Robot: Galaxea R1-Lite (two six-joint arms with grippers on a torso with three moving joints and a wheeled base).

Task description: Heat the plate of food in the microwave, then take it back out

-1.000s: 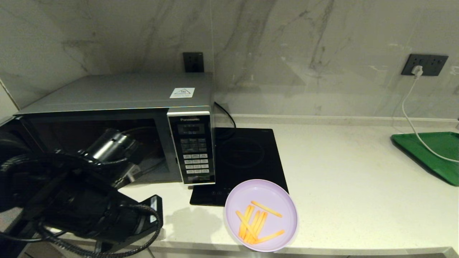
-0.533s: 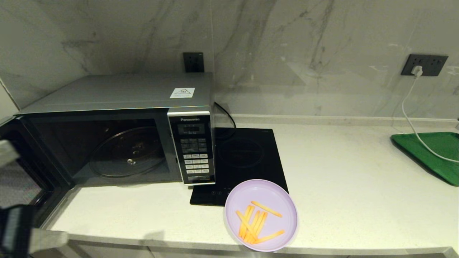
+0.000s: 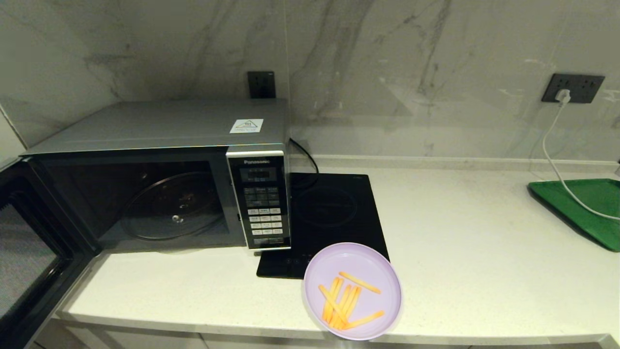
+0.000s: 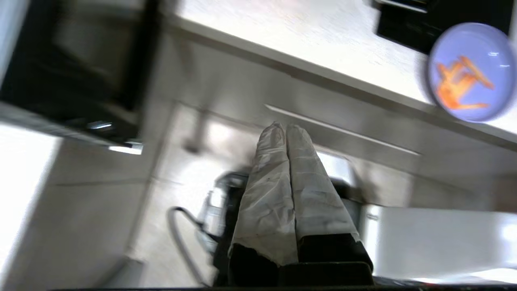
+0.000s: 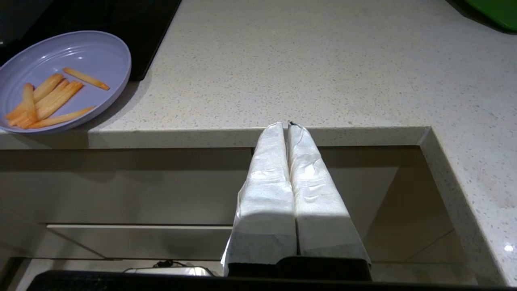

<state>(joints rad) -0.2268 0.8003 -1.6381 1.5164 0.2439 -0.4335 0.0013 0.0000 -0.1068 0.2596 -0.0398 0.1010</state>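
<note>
Both the left gripper [image 4: 286, 128] and right gripper [image 5: 287, 125] hang clenched and empty below the counter edge [image 5: 258, 135], the plate of food [image 5: 60, 83] lying up beyond them.

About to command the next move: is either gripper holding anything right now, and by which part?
Nothing is held. The left gripper and right gripper are both shut on nothing, below the counter edge; the plate of food sits untouched on the counter.
</note>
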